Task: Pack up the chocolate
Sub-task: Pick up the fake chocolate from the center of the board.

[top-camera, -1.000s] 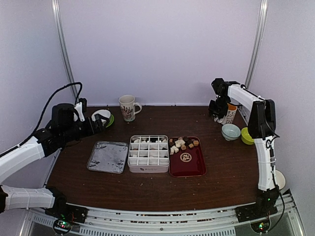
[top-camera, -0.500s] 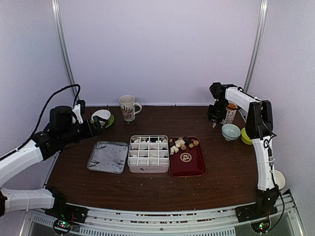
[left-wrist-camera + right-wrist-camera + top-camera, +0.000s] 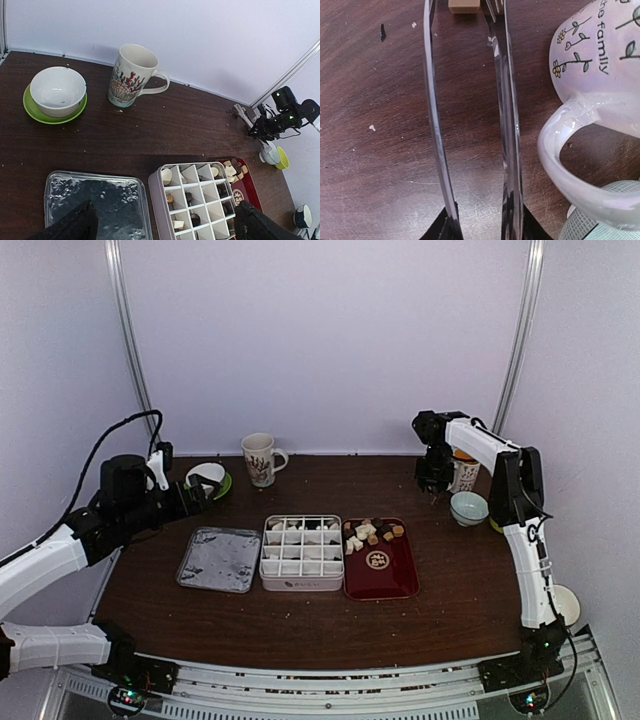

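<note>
On the brown table [image 3: 450,580] we see the white divided box [image 3: 301,565], with the dark-red tray [image 3: 385,580] touching its right side. The left gripper [image 3: 203,493] hangs far left of the box, jaws spread wide and empty. The right gripper [image 3: 434,476] — well off to the box's far right — clamps metal tongs [image 3: 507,100], a tan piece [image 3: 464,5] at their tips. The chocolate [image 3: 370,532] lies heaped just right of the box's far corner; a few pieces sit in its compartments.

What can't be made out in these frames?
Right wrist: the tan piece is cut by the top edge; whether the tongs touch it is unclear.
Left wrist: the divided box runs off the bottom edge, hiding its near cells.
</note>
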Controlling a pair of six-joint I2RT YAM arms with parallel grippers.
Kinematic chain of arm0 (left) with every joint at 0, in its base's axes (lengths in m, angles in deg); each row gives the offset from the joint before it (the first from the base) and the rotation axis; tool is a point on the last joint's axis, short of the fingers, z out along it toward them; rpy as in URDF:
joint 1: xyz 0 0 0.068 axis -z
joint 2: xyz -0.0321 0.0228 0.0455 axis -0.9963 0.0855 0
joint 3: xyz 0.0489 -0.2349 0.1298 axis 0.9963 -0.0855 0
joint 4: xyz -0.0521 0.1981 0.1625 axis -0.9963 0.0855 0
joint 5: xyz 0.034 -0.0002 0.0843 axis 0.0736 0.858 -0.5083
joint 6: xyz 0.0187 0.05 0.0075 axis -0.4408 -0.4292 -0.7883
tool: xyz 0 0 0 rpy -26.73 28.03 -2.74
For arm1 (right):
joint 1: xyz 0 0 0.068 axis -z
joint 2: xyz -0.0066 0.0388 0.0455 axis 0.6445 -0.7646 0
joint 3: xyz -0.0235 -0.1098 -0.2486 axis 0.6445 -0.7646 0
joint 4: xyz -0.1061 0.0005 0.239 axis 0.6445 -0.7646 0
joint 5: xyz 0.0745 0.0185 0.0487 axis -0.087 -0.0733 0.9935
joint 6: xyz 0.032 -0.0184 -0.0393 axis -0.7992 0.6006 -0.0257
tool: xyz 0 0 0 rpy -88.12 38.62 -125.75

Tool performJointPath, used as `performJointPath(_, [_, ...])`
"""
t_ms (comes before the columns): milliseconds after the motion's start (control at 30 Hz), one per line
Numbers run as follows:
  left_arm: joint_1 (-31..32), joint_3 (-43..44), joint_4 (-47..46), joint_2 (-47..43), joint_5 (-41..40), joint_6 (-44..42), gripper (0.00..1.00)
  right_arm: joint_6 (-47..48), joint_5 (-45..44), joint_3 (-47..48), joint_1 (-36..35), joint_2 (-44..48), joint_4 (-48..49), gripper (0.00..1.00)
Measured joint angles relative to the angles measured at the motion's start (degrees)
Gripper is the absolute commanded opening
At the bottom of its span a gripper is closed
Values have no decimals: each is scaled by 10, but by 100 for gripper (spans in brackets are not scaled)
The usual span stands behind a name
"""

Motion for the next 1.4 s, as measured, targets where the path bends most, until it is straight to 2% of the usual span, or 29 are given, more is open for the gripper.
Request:
performJointPath(300, [-4, 0, 0, 3, 1, 0, 98, 15, -24, 2, -1, -5, -9, 27])
performJointPath(633, [-4, 0, -4, 12, 4, 0, 98, 28, -28, -11, -18, 1, -7, 27])
performJointPath(833, [-5, 0, -4, 12, 6, 0, 98, 44, -23, -142, -39, 88, 4, 25])
performJointPath(1200, [-6, 0, -3, 12, 15, 0, 98, 75, 31, -353, -72, 313, 21, 24])
performJointPath(1400, [-6, 1, -1, 16, 16, 0, 98, 92, 69, -426, -123, 416, 18, 24])
